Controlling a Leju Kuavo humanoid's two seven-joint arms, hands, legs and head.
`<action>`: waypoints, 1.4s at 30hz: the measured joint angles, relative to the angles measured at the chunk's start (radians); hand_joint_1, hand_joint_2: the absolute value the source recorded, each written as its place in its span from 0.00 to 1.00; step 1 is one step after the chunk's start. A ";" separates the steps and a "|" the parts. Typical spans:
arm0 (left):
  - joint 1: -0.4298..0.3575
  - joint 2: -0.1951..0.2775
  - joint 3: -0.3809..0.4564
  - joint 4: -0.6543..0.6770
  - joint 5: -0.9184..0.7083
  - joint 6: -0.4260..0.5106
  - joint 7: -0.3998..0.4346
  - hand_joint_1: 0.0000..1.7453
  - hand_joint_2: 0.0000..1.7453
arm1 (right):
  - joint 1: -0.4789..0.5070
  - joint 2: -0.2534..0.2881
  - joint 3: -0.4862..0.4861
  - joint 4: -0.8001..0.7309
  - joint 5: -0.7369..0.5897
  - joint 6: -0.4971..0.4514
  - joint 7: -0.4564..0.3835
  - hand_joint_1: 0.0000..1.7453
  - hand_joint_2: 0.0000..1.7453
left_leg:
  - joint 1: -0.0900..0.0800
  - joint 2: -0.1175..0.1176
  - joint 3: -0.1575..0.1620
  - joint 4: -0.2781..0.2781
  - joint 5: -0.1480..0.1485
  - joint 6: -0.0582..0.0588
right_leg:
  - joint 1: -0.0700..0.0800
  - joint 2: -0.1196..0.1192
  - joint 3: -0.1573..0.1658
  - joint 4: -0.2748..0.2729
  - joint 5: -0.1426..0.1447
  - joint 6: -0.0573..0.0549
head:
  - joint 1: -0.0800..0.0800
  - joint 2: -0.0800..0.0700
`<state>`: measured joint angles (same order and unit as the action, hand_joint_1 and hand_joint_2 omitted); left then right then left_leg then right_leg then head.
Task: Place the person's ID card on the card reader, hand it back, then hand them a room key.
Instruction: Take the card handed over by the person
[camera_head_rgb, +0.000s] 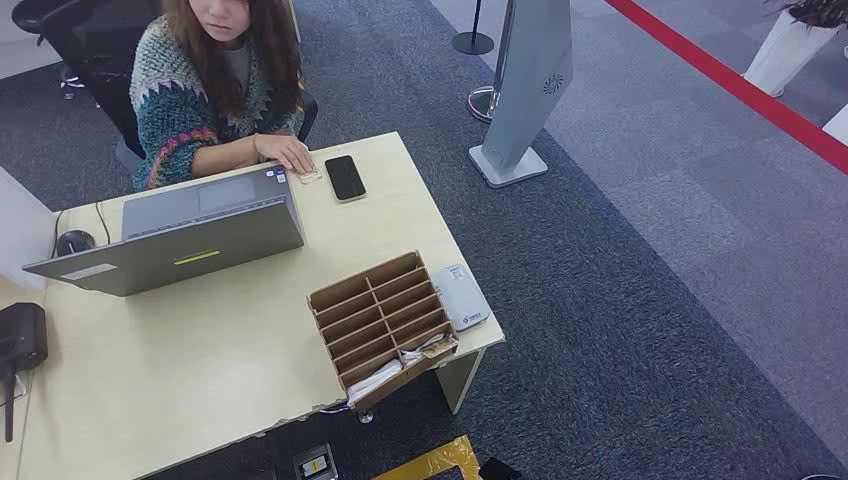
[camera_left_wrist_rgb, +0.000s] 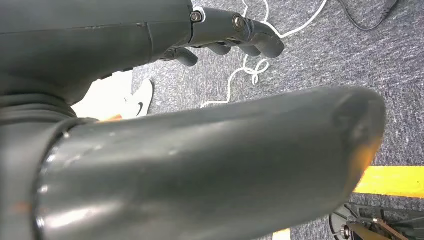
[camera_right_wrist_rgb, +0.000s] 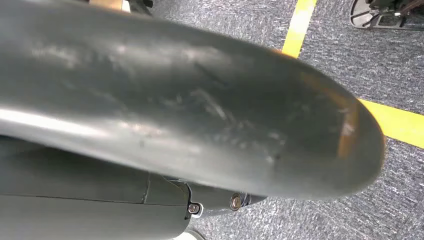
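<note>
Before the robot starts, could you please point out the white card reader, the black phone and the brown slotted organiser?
White card reader (camera_head_rgb: 461, 296), head view, top face.
Black phone (camera_head_rgb: 345, 177), head view, screen centre.
Brown slotted organiser (camera_head_rgb: 377, 316), head view, middle dividers.

**Desk access: right side crowded, middle open**

I see bare desk (camera_head_rgb: 180, 370) between laptop (camera_head_rgb: 175, 235) and cardboard organizer (camera_head_rgb: 382, 325); card reader (camera_head_rgb: 461, 297) sits just beside the organizer at the edge; phone (camera_head_rgb: 345, 177) and person's hand (camera_head_rgb: 288, 155) occupy the far side; laptop lid walls off the left approach.

No text can be read. A blue logo is seen on the white card reader (camera_head_rgb: 461, 296), too small to read. A round emblem is borne by the grey kiosk (camera_head_rgb: 530, 90).
</note>
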<state>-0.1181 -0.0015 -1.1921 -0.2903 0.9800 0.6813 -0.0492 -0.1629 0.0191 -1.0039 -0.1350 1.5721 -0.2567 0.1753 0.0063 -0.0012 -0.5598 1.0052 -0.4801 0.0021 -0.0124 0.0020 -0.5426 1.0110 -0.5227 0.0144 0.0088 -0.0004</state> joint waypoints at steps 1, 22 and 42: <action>0.000 0.000 0.000 0.000 0.001 0.000 0.000 0.00 0.00 | 0.000 0.000 0.000 0.000 0.000 0.000 0.001 0.00 0.00 | 0.000 0.000 0.000 0.000 0.000 0.000 | 0.000 0.000 0.000 0.000 0.000 0.000 | 0.000 0.000; 0.000 0.002 0.000 0.000 0.005 -0.004 -0.030 0.00 0.00 | -0.049 -0.053 -0.237 0.000 -0.610 -0.153 -0.258 0.00 1.00 | -0.001 0.000 0.000 0.000 0.000 0.000 | -0.001 0.000 0.000 0.000 0.000 0.000 | 0.000 0.000; -0.003 0.005 0.000 0.002 0.055 0.013 -0.090 0.00 0.00 | -0.393 -0.289 -0.384 -0.210 -1.369 -0.105 -0.367 0.00 1.00 | -0.002 -0.003 0.001 0.001 0.001 0.002 | -0.002 -0.003 0.001 0.000 0.000 0.002 | 0.000 0.000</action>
<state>-0.1209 0.0038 -1.1920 -0.2884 1.0353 0.6944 -0.1391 -0.5555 -0.2700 -1.3880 -0.3453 0.2027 -0.3619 -0.1914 0.0042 -0.0047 -0.5593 1.0062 -0.4788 0.0045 -0.0148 -0.0008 -0.5418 1.0108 -0.5225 0.0162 0.0093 -0.0003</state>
